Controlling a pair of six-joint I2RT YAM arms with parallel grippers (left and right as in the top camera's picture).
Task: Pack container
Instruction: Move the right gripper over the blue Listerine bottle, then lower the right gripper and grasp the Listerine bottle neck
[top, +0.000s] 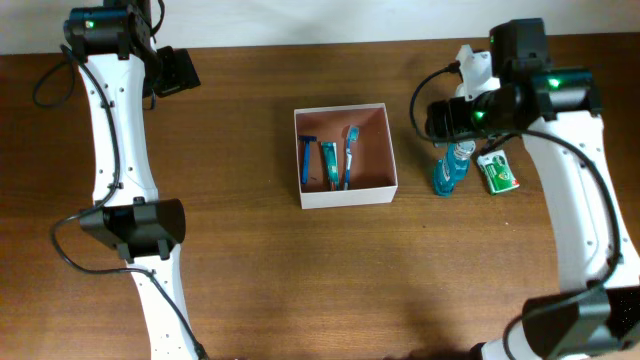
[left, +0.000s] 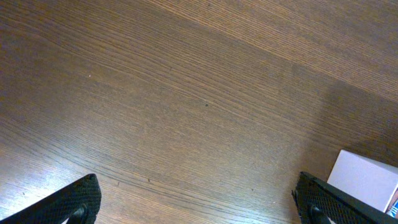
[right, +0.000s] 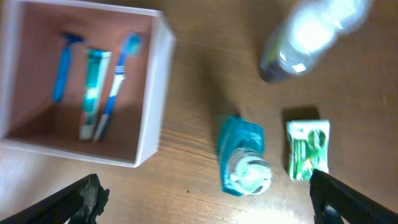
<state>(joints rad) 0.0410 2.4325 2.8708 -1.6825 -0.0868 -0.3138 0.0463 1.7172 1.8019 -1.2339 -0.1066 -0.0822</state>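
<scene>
The container (top: 350, 192) is a square white box with a reddish-brown inside, in the middle of the table. A blue razor (top: 307, 160), a toothpaste tube (top: 329, 163) and a blue toothbrush (top: 349, 155) lie in it. My right gripper (right: 205, 202) hovers open to the right of the container (right: 152, 112), above a teal bottle (right: 244, 155) and touching nothing. A green packet (right: 306, 149) lies right of that bottle. My left gripper (left: 199, 208) is open over bare wood at the far left, holding nothing, with a corner of the container (left: 367, 180) at the right edge of the left wrist view.
A clear bottle (top: 462, 152) stands just behind the teal bottle (top: 447, 175), close under my right arm. The green packet (top: 498, 172) lies near the table's right side. The left arm's base (top: 135, 225) stands on the left of the table.
</scene>
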